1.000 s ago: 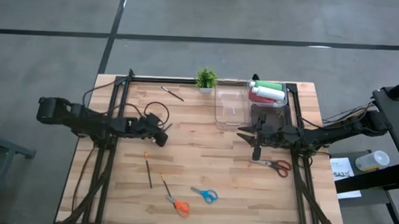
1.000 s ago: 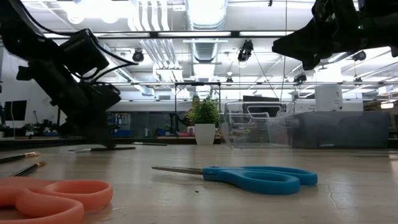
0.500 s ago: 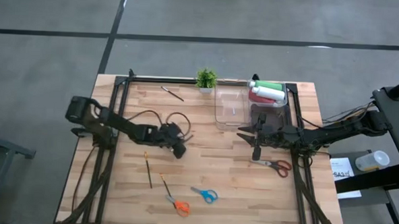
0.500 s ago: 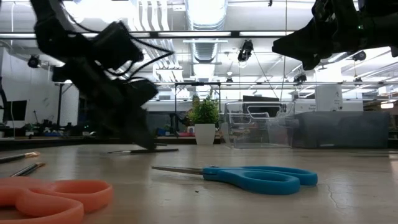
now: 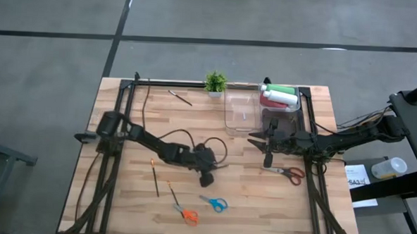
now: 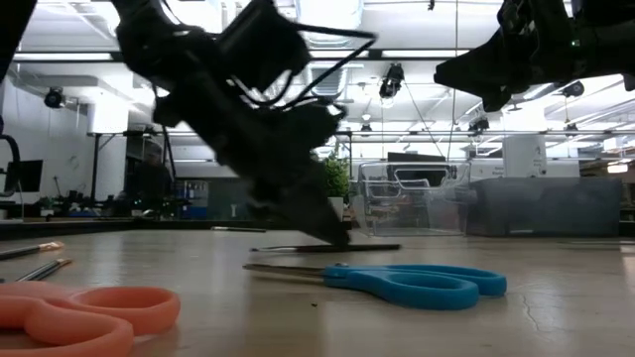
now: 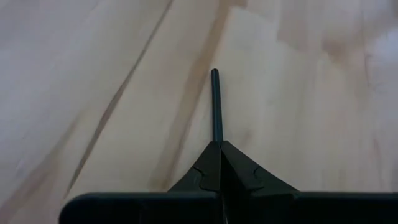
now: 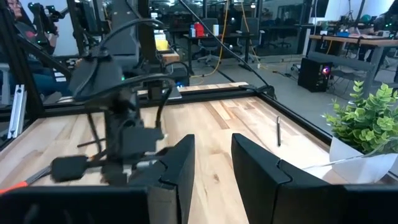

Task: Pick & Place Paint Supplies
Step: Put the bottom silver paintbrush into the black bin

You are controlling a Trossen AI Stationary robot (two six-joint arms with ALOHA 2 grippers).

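A: The left tool (image 5: 206, 179) is clamped on a thin dark brush (image 7: 216, 106), left of the clear bin (image 5: 241, 111). It could drag along the worktop (image 5: 127, 198) and slip loose.

B: Blue scissors (image 5: 214, 202) lie near. The right tool (image 5: 267, 160), narrowly parted and empty, waits beside the bin; bottles (image 5: 280, 96) sit further right.

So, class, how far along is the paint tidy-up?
Done: bottles lie in the bin right of the clear one. In hand: the left gripper is shut on a thin brush. Left: two brushes near the scissors and one beside the plant.
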